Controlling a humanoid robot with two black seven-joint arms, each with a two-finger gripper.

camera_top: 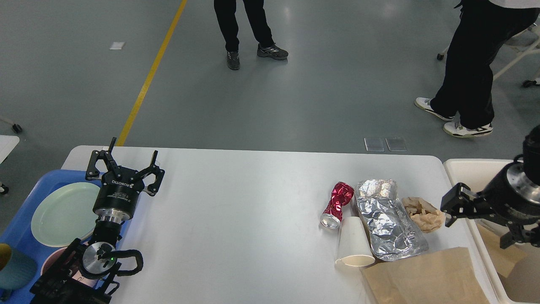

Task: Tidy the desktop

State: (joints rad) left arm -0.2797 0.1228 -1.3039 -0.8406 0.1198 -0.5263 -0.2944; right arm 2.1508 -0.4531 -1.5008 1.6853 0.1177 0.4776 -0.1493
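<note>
The white desktop fills the lower view. On its right side lie a crushed red can, a white paper cup on its side, crumpled foil, a crumpled brown wrapper and a brown paper bag. My left gripper is open and empty at the table's left, beside the blue tray. My right gripper is open and empty at the right, over the cream bin's near edge, right of the brown wrapper.
A blue tray at left holds a pale green plate, a pink bowl and a teal cup. A cream bin with brown paper stands at right. Two people stand on the floor beyond the table.
</note>
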